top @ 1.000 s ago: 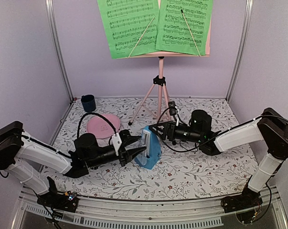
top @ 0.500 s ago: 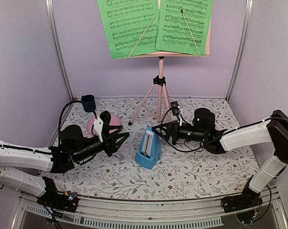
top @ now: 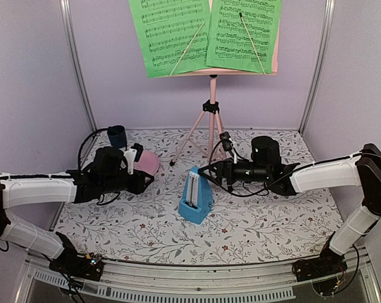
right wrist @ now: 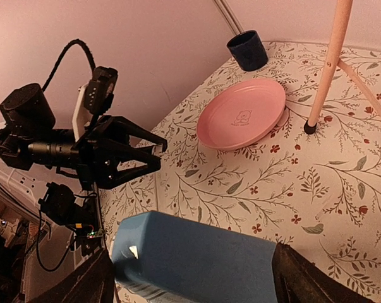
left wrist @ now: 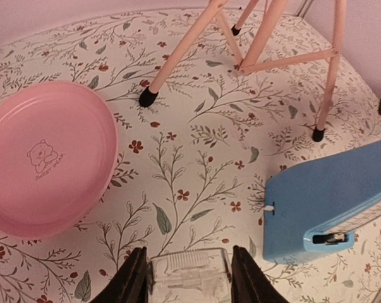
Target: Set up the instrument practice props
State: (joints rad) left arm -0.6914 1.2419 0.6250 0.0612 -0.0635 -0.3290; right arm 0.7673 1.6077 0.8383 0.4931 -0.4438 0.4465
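The pink music stand (top: 211, 123) stands at the back centre and carries two green sheet-music pages (top: 171, 35) (top: 244, 35). Its legs show in the left wrist view (left wrist: 184, 49) and the right wrist view (right wrist: 330, 60). The blue pyramid metronome (top: 195, 201) stands upright on the floral mat in front of the stand. My left gripper (top: 146, 179) is partly closed on a clear object, well left of the metronome (left wrist: 329, 208), next to the pink disc. My right gripper (top: 205, 171) is open, with its tips just right of the metronome's top (right wrist: 196, 259). The jaws stand wide to either side of it.
A round pink disc (top: 146, 163) lies at the back left, under my left wrist. A small dark blue cup (top: 117, 136) stands in the back left corner. Purple walls and metal posts close in the mat on three sides. Cables loop above both wrists.
My left gripper has carried the clear object away from the metronome, back left towards the pink disc. The metronome stays upright. My right gripper has edged slightly back.
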